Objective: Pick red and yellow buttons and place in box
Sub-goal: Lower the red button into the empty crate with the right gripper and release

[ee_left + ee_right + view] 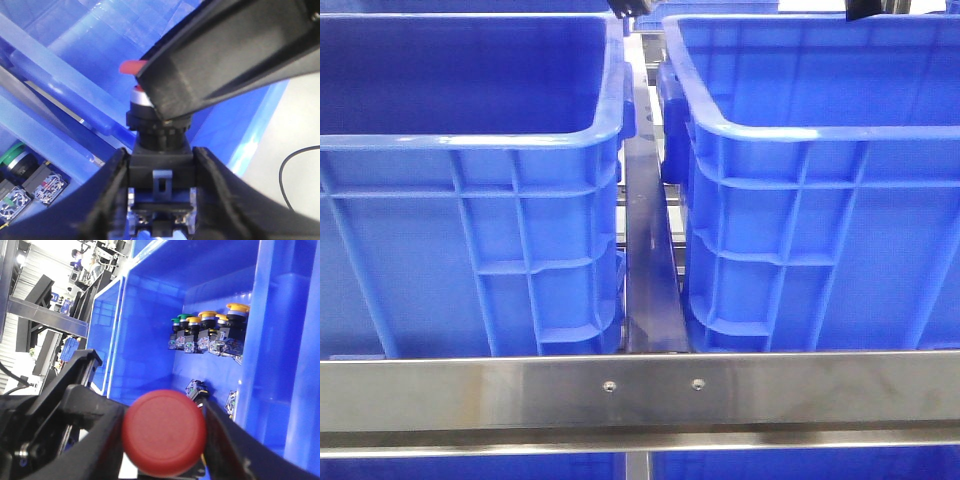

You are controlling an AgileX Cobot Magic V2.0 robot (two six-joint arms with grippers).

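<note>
We are gripping a red button (pixel 134 67) in the left end effector (pixel 160 200) and another red button (pixel 164 440) in the right end effector (pixel 165 450), above blue crates (pixel 470 150).

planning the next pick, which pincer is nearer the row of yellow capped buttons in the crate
Right, probably: the right pincer hangs over that crate, facing the yellow-capped buttons; the left pincer view shows none.

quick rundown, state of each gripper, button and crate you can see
left gripper: shut on a red button
left arm's red button: gripped by its black body, cap outward
right gripper: shut on a red button
right arm's red button: held between the fingers, cap facing the camera
loose buttons: clustered in a blue crate, yellow and green caps
blue crates: upright, side by side, open-topped
</note>
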